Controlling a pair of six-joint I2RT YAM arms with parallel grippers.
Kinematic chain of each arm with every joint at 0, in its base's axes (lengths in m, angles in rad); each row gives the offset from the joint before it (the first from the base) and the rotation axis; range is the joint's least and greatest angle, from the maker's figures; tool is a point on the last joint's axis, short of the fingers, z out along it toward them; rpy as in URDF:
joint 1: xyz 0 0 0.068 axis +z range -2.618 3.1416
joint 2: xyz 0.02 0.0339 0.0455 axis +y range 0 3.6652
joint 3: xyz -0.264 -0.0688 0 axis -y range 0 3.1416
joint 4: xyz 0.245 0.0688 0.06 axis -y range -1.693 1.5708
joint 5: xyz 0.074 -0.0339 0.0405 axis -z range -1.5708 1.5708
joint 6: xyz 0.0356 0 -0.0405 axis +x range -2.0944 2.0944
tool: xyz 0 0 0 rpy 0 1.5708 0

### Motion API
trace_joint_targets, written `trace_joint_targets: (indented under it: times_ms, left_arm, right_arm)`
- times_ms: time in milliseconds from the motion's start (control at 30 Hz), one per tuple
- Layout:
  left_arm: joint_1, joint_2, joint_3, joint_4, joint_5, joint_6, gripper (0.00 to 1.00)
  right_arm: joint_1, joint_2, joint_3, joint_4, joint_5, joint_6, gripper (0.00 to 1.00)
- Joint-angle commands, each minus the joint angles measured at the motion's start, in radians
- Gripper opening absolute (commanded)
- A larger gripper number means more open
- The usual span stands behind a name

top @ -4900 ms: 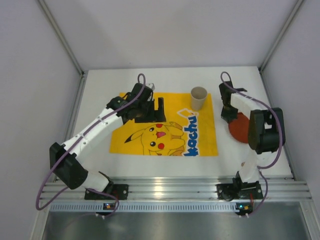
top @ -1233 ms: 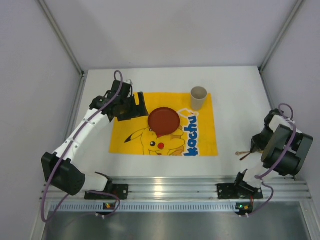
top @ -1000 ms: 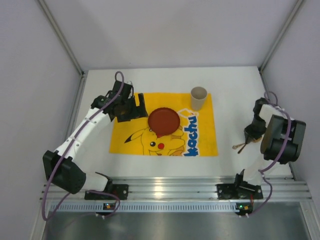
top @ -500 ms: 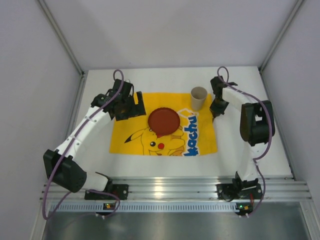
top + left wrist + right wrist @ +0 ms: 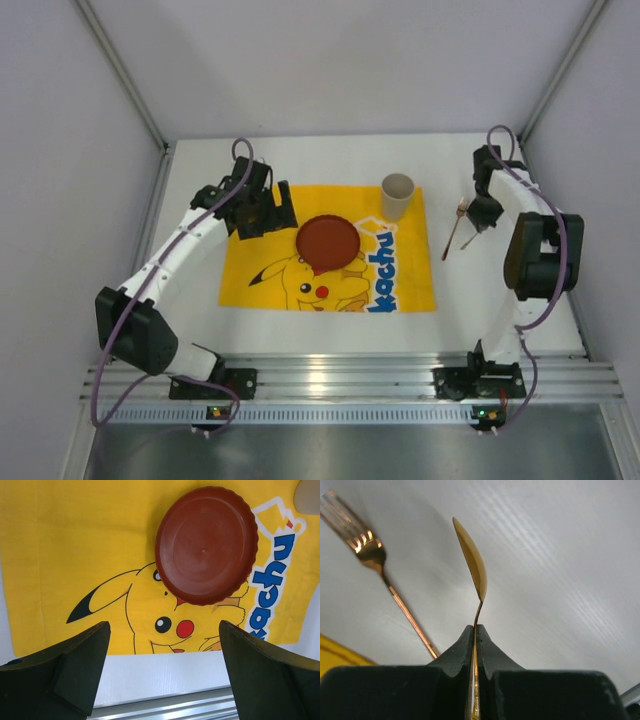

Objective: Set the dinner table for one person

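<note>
The white tabletop (image 5: 330,160) spreads under both arms, with a silver rail (image 5: 350,375) along its near edge. At the left, the left gripper (image 5: 162,627) hangs over the far left part of a yellow mat (image 5: 270,285), its fingers spread wide with nothing between them. A red plate (image 5: 327,241) sits on the middle of the mat. A cup (image 5: 397,196) stands upright at the mat's far right corner. Just right of the mat, a fork (image 5: 453,232) lies on bare tabletop. The right gripper (image 5: 475,630) is beside the fork, its fingers pinched tight on the handle of a gold spoon (image 5: 472,562) whose bowl sticks out edge-on.
</note>
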Motion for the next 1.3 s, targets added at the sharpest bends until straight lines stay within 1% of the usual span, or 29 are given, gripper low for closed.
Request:
trace_joint_targets:
  times_ms: [0,67,167,267,333,400,433,500,533,667,733,800,900,933,967,1000,1033,1067,1100,1133,1167,1233,1267]
  left_arm:
    - [-0.005,0.013,0.009,0.066,0.025,-0.018,0.95]
    - [-0.008,0.024,0.009,0.077,0.060,-0.024,0.95]
    - [-0.018,0.035,0.015,0.089,0.074,-0.035,0.95]
    - [-0.051,0.044,0.035,0.104,0.077,-0.034,0.95]
    - [-0.064,0.044,0.043,0.124,0.088,-0.029,0.96]
    - [-0.083,0.035,0.033,0.158,0.138,-0.021,0.96]
    - [-0.089,0.026,0.026,0.204,0.161,-0.021,0.97]
    - [-0.112,0.023,0.015,0.247,0.206,-0.018,0.97]
    - [-0.123,0.027,0.016,0.280,0.248,-0.017,0.97]
    - [-0.213,0.078,0.087,0.328,0.321,-0.006,0.96]
    - [-0.251,0.116,0.119,0.333,0.323,-0.008,0.96]
    - [-0.262,0.130,0.154,0.327,0.275,-0.026,0.96]
    - [-0.262,0.122,0.164,0.318,0.212,-0.041,0.95]
    - [-0.262,0.104,0.165,0.311,0.195,-0.040,0.95]
    - [-0.261,0.095,0.159,0.298,0.166,-0.035,0.95]
    - [-0.261,0.083,0.156,0.276,0.152,-0.032,0.95]
    - [-0.261,0.055,0.148,0.262,0.139,-0.031,0.95]
    - [-0.259,0.040,0.130,0.252,0.123,-0.027,0.95]
    - [-0.259,0.023,0.118,0.232,0.096,-0.029,0.95]
    - [-0.258,-0.012,0.090,0.223,0.082,-0.031,0.95]
    - [-0.256,-0.029,0.076,0.213,0.071,-0.037,0.95]
    - [-0.250,-0.075,0.055,0.187,0.051,-0.049,0.95]
    - [-0.250,-0.088,0.043,0.173,0.050,-0.060,0.95]
  right_arm:
    - [-0.047,-0.103,-0.025,0.003,0.051,-0.061,0.00]
    - [-0.049,-0.102,-0.024,0.001,0.026,-0.093,0.00]
    - [-0.043,-0.112,-0.050,0.004,-0.047,-0.101,0.00]
    - [-0.002,-0.190,-0.062,0.007,-0.086,-0.096,0.00]
    - [0.087,-0.221,-0.027,-0.006,-0.086,-0.107,0.00]
    - [0.150,-0.247,0.020,-0.057,-0.078,-0.113,0.00]
    - [0.207,-0.254,0.068,-0.074,-0.077,-0.112,0.00]
    - [0.256,-0.269,0.112,-0.123,-0.075,-0.101,0.00]
    - [0.300,-0.275,0.152,-0.132,-0.073,-0.095,0.00]
    - [0.387,-0.294,0.234,-0.177,-0.089,-0.076,0.00]
    - [0.414,-0.292,0.264,-0.191,-0.112,-0.075,0.00]
    - [0.442,-0.304,0.258,-0.183,-0.139,-0.081,0.00]
    - [0.477,-0.332,0.180,-0.157,-0.184,-0.082,0.00]
    - [0.486,-0.346,0.100,-0.134,-0.205,-0.081,0.00]
    - [0.496,-0.390,0.050,-0.067,-0.231,-0.079,0.00]
    - [0.506,-0.414,0.001,-0.027,-0.295,-0.070,0.00]
    - [0.512,-0.436,-0.093,0.016,-0.329,-0.064,0.00]
    - [0.516,-0.468,-0.135,0.111,-0.361,-0.060,0.00]
    - [0.525,-0.481,-0.172,0.153,-0.418,-0.043,0.00]
    - [0.525,-0.488,-0.232,0.188,-0.438,-0.035,0.00]
    - [0.528,-0.493,-0.257,0.255,-0.458,-0.029,0.00]
    - [0.534,-0.496,-0.323,0.321,-0.495,-0.020,0.00]
    - [0.536,-0.501,-0.347,0.395,-0.503,-0.018,0.00]
